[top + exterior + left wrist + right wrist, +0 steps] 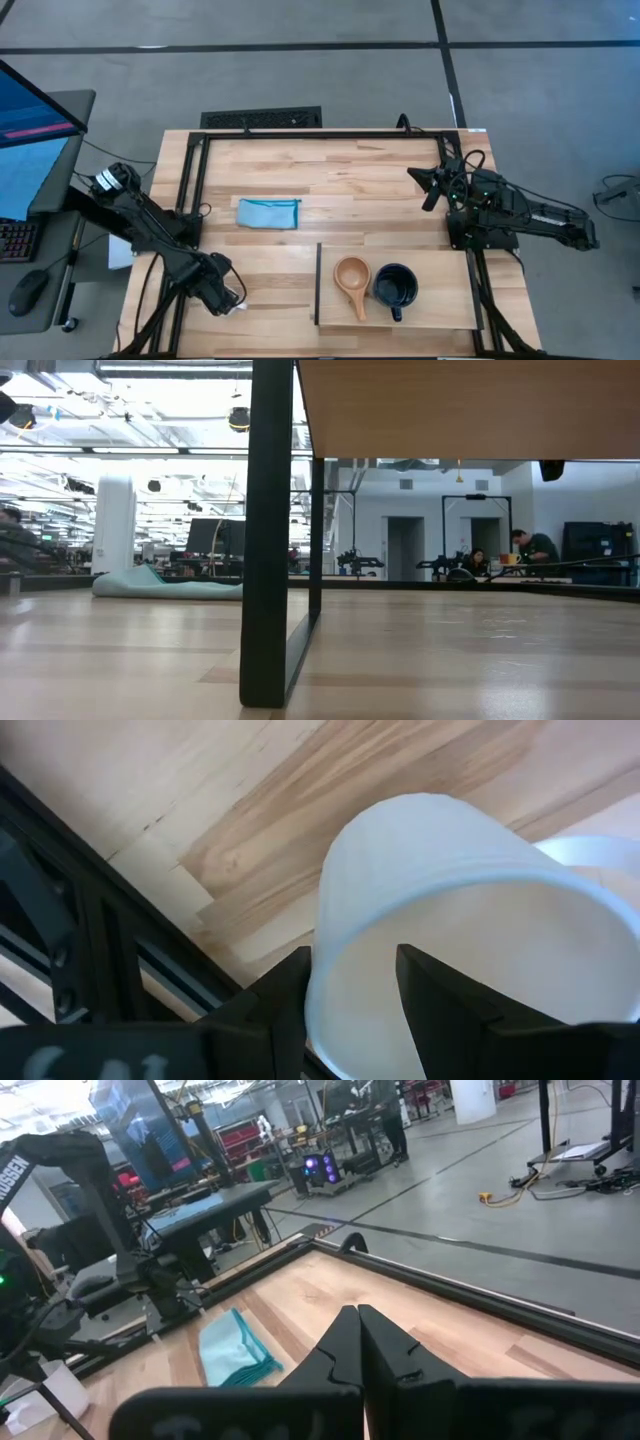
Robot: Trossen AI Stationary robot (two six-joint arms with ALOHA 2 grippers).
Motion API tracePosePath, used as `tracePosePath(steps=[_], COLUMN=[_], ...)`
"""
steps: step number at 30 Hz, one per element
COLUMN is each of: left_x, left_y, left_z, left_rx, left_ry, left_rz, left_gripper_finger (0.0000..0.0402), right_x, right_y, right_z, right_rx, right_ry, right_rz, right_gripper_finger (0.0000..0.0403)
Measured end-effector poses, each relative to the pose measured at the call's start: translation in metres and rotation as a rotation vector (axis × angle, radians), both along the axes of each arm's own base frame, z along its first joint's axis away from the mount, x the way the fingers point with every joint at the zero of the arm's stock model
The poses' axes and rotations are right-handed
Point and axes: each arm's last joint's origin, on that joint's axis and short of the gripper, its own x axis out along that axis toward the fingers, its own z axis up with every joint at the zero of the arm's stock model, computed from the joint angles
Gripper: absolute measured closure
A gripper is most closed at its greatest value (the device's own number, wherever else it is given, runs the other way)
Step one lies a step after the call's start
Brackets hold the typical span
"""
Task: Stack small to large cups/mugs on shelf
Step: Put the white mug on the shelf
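Note:
The tan wooden cup (352, 280) and the glossy black mug (396, 287) stand side by side on the pale shelf board (440, 300) at the table's near right. My left gripper (225, 295) is at the table's near left corner, part open around the wall of the white mug (450, 910), of which only a white bit (237, 305) shows from above. My right gripper (425, 185) is shut and empty above the table's far right; it also shows in the right wrist view (358, 1340). My left gripper straddles the white mug's rim wall (318, 1005), one finger (440, 1010) inside the mug and one (285, 1000) outside. The mug is upright, its open mouth toward the wrist.
A blue cloth (268, 213) lies left of the table's middle, also seen in the low view (165, 585). The shelf stands raised on a dark leg (270, 530). A black frame (190, 180) runs along the table's edges.

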Motion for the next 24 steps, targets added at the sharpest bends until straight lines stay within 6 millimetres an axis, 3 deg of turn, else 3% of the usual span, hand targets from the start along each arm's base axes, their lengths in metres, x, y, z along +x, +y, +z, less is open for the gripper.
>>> tracePosePath(steps=[24], left_x=[-0.0001], left_y=[-0.0001], left_z=[0.0001], left_rx=[-0.003], left_ry=[-0.006], left_rz=[-0.033], left_gripper_finger=[0.0262], right_x=[0.0000], right_y=[0.0000], right_z=[0.0000], right_rx=[0.000], right_ry=[0.000], right_rz=[0.000], right_gripper_finger=[0.0392])
